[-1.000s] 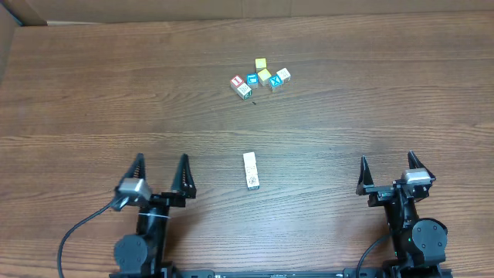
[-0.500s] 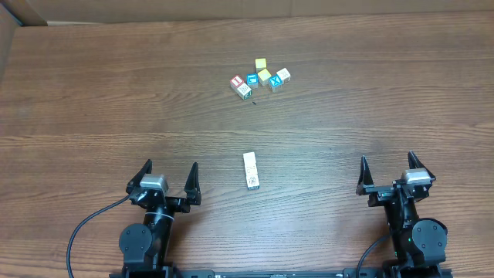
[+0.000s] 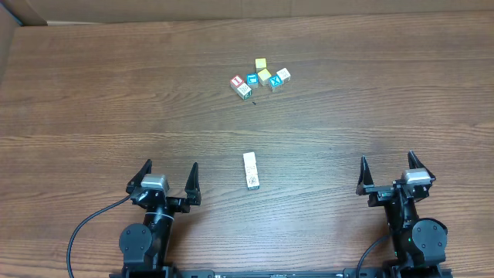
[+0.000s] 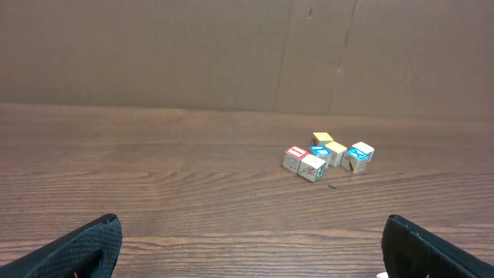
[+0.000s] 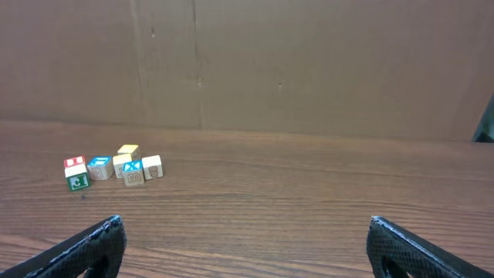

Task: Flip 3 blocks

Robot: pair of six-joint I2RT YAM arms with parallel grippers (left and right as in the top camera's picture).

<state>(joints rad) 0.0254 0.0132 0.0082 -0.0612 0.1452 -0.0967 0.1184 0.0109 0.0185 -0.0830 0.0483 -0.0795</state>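
Three pale cream blocks point(image 3: 250, 170) lie touching in a short row at the table's middle, seen from overhead, with one end just showing in the left wrist view. My left gripper point(image 3: 168, 171) stands open near the front edge, left of the row and apart from it. Nothing is between its fingers in the left wrist view, where the left gripper point(image 4: 251, 224) spans bare wood. My right gripper point(image 3: 387, 162) is open at the front right, far from the row. In the right wrist view the right gripper point(image 5: 245, 222) also holds nothing.
A cluster of small cubes point(image 3: 260, 77) sits farther back: red-topped point(image 3: 237, 80), blue-faced with a white X point(image 3: 275, 83), and yellow-topped ones point(image 3: 261, 63). The cluster point(image 4: 326, 156) point(image 5: 112, 167) shows in both wrist views. A cardboard wall point(image 4: 231, 54) rises behind the table.
The left gripper shifted a little right and toward the front edge, then stayed still. The right arm and all cubes have not moved.
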